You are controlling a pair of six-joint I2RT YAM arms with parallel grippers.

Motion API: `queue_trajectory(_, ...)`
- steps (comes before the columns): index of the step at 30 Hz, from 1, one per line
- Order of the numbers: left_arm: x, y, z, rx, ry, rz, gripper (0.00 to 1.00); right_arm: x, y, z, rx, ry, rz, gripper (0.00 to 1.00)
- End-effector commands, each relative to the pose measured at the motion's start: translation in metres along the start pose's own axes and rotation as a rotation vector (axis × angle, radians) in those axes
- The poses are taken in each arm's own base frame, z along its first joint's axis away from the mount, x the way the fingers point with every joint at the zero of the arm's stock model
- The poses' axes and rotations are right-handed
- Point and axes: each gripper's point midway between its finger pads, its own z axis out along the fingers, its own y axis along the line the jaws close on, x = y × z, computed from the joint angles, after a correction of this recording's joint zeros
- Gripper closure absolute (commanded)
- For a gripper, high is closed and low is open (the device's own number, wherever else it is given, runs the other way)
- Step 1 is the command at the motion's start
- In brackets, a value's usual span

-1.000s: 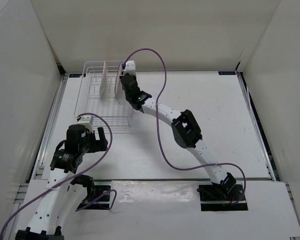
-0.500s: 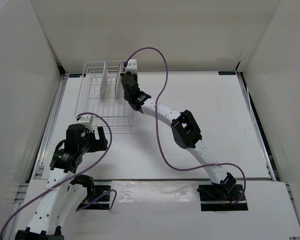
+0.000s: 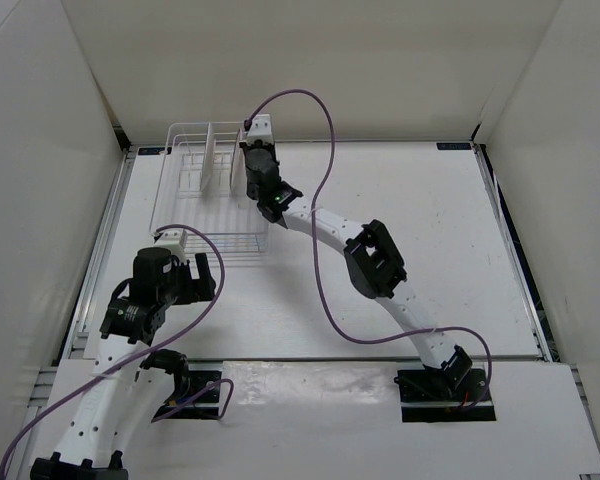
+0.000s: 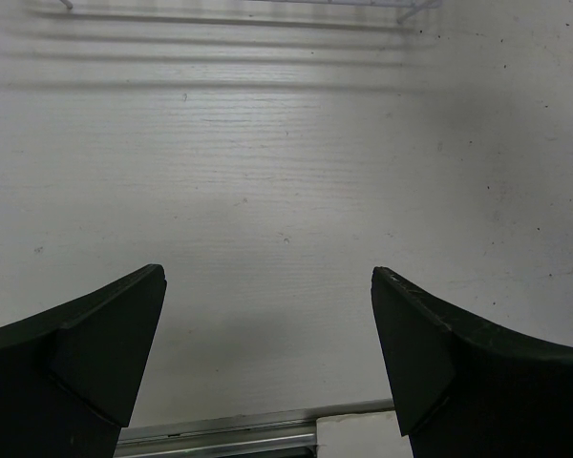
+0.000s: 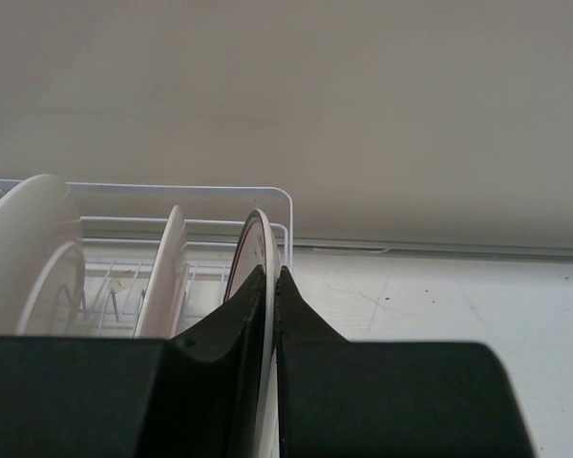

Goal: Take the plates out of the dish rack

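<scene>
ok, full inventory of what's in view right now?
plates: 3, pale, upright in the rack; the rightmost plate shows a dark rim line
dish rack: 1, white wire, far left of the table
table: 1, white, speckled
enclosure walls: white, left, right and far sides
cables: 2, purple, one looping off each arm
left arm: white and black, near left; jaws open over bare table, just short of the rack
right arm: white and black, reaching to the rack's right end; jaws closed on the rightmost plate
</scene>
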Motion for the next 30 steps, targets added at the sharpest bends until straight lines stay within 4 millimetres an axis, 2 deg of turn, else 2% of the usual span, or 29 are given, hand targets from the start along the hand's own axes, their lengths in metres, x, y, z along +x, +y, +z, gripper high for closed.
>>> queue_trajectory(1,-0.012,-0.003,-0.006,0.011,-0.029,-0.005,0.01,-0.105,-0.027,-0.011,0.040,-0.151,0.140,1.00)
queue_trajectory(2,-0.013,-0.003,-0.007,0.010,-0.032,-0.005,0.01,-0.109,-0.029,-0.011,0.037,-0.149,0.150,1.00)
queue_trajectory(3,-0.012,-0.003,-0.006,0.008,-0.031,-0.006,0.01,-0.097,-0.027,-0.010,0.019,-0.110,0.115,1.00)
queue_trajectory(6,-0.012,-0.003,-0.007,0.009,-0.033,-0.006,0.01,-0.086,-0.026,-0.011,-0.009,-0.071,0.120,0.66)
queue_trajectory(8,-0.012,-0.003,-0.007,0.010,-0.034,-0.007,0.01,-0.059,-0.025,-0.012,-0.018,-0.004,0.104,0.56)
queue_trajectory(12,-0.012,-0.003,-0.007,0.009,-0.034,-0.006,0.01,-0.026,-0.033,-0.015,-0.038,0.111,0.111,0.58)
queue_trajectory(15,-0.012,-0.003,-0.007,0.010,-0.034,-0.004,0.01,-0.010,-0.035,-0.016,-0.058,0.168,0.118,0.42)
queue_trajectory(17,-0.013,-0.003,-0.007,0.011,-0.037,-0.007,0.01,0.002,-0.036,-0.016,-0.068,0.207,0.111,0.42)
queue_trajectory(19,-0.013,-0.002,-0.007,0.007,-0.038,-0.007,0.01,0.002,-0.033,-0.020,-0.092,0.225,0.115,0.41)
queue_trajectory(20,-0.012,-0.003,-0.007,0.008,-0.037,-0.006,0.01,0.009,-0.035,-0.021,-0.096,0.246,0.101,0.39)
queue_trajectory(23,-0.013,-0.003,-0.008,0.011,-0.043,-0.008,0.01,0.018,-0.034,-0.036,-0.151,0.314,0.060,0.33)
queue_trajectory(25,-0.012,-0.003,-0.008,0.011,-0.043,-0.009,0.01,0.027,-0.043,-0.050,-0.170,0.393,-0.001,0.30)
queue_trajectory(27,-0.014,-0.004,-0.009,0.013,-0.046,-0.010,0.01,0.011,-0.063,-0.064,-0.159,0.443,-0.038,0.30)
queue_trajectory(28,-0.013,-0.003,-0.009,0.010,-0.046,-0.009,0.01,0.019,-0.073,-0.072,-0.146,0.477,-0.044,0.30)
queue_trajectory(29,-0.014,-0.003,-0.009,0.011,-0.048,-0.009,0.01,-0.018,-0.092,-0.075,-0.128,0.439,-0.008,0.30)
queue_trajectory(30,-0.013,-0.003,-0.008,0.013,-0.043,-0.009,0.01,-0.008,-0.095,-0.084,-0.163,0.478,-0.023,0.30)
